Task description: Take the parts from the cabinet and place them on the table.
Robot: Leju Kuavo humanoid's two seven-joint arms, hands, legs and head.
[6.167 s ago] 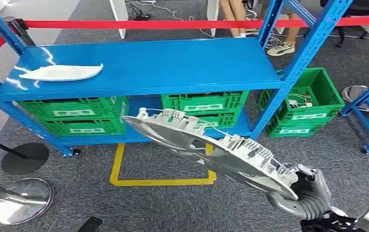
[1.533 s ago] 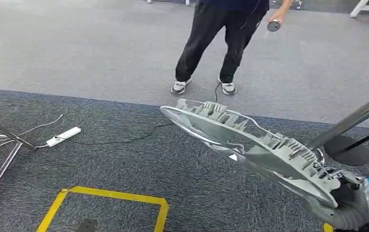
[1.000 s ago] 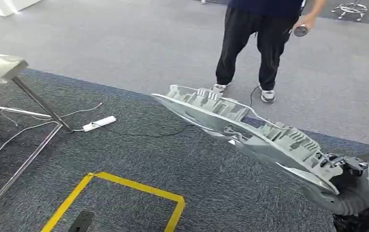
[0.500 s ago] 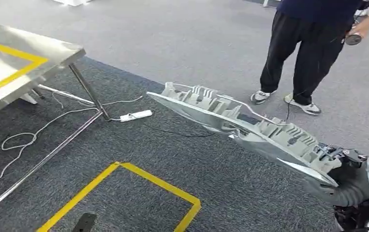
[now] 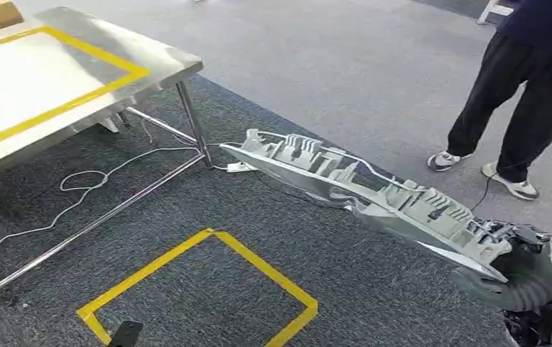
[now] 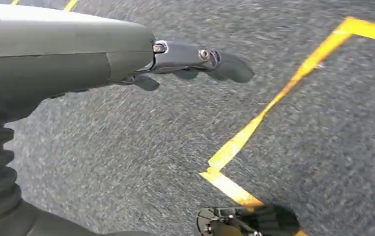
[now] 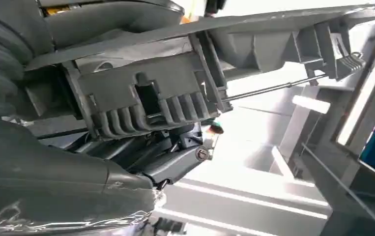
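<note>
Right hand (image 5: pixel 522 278) gripped one end of the long grey part (image 5: pixel 359 195) (ribbed side up), holding it above the carpet, near the table (image 5: pixel 70 79). Left hand (image 6: pixel 175 56) hung empty, fingers extended.

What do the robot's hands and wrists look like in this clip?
The left hand has a smooth olive-grey cover, a grey ribbed wrist boot, and dark fingers with a shiny metal link fixed by screws. The right hand has the same grey ribbed boot and smooth grey cover, with glossy dark fingers and a visible screw head. Black cables are visible just behind the right wrist boot.
</note>
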